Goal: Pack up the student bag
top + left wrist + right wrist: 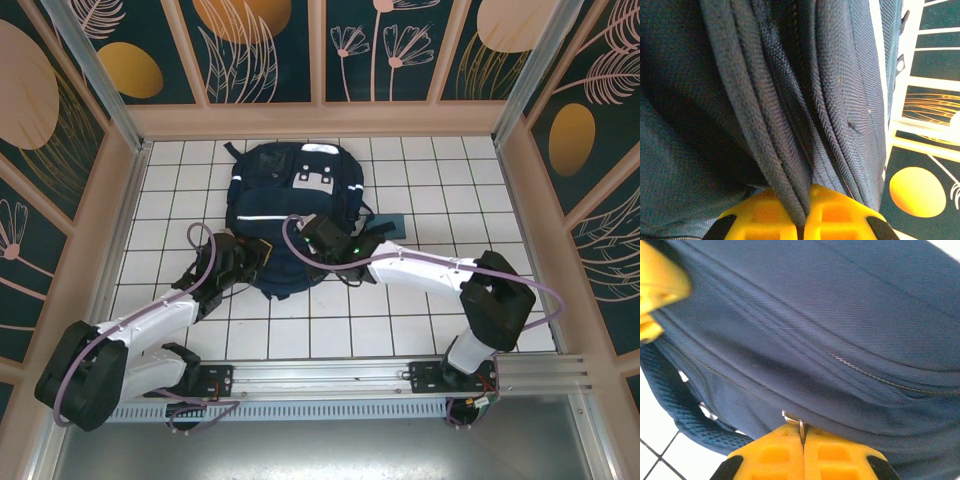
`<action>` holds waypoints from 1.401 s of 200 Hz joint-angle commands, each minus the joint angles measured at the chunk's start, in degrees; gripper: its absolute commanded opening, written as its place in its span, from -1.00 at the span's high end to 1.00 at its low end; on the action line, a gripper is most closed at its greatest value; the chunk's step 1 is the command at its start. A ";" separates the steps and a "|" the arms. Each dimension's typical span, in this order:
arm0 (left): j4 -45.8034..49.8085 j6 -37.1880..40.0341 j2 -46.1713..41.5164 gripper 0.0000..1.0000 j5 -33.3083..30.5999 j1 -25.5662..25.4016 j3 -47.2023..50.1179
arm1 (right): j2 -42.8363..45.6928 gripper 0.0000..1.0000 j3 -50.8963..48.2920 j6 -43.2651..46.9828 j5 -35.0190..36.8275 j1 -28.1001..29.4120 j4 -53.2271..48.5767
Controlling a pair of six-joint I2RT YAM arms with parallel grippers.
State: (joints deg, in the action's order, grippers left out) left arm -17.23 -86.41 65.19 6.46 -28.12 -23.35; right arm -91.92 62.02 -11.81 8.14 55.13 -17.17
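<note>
The student bag [290, 185], a large dark navy backpack with white stripes, lies at the back middle of the white tiled floor. My left gripper [256, 256] is at its near left edge. In the left wrist view the yellow jaws [803, 222] are shut on a fold of the bag's navy fabric [790, 165] beside a zip line. My right gripper [318, 236] rests on the bag's near right part, shut [802, 440] on a small metal zipper pull [792, 419]. The left gripper's yellow fingers [657, 282] show blurred at the top left of the right wrist view.
A flat dark teal item [388, 224] lies on the tiles against the bag's right side. Pink-framed panel walls [320, 118] close in the floor on three sides. The aluminium rail [330, 378] with both arm bases runs along the near edge.
</note>
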 commanded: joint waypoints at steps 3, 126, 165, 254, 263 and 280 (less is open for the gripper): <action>9.18 4.78 -2.64 1.00 -6.37 0.61 -0.22 | 3.13 1.00 -0.15 1.71 12.22 -6.10 -7.71; 13.51 10.11 -2.35 1.00 -2.97 0.61 0.26 | -3.84 1.00 6.68 11.93 2.53 -25.25 2.11; 16.10 14.72 -1.83 1.00 0.59 0.60 -0.27 | -10.03 1.00 12.31 15.75 -0.25 -28.20 3.56; 16.54 17.57 -2.53 0.95 1.85 0.60 -2.09 | -8.19 0.31 16.26 7.76 -11.59 -30.04 0.25; 16.70 17.66 -2.52 0.93 1.66 0.61 -2.40 | -5.24 0.23 14.44 6.68 -15.02 -30.01 0.44; 16.71 17.73 -2.23 0.91 1.40 0.68 -3.08 | -1.16 0.15 10.46 5.23 -21.52 -29.43 1.43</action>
State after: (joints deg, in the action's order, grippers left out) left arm -6.20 -72.05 63.13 6.96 -27.42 -25.10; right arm -101.95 76.09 -2.50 -5.69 25.85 -19.09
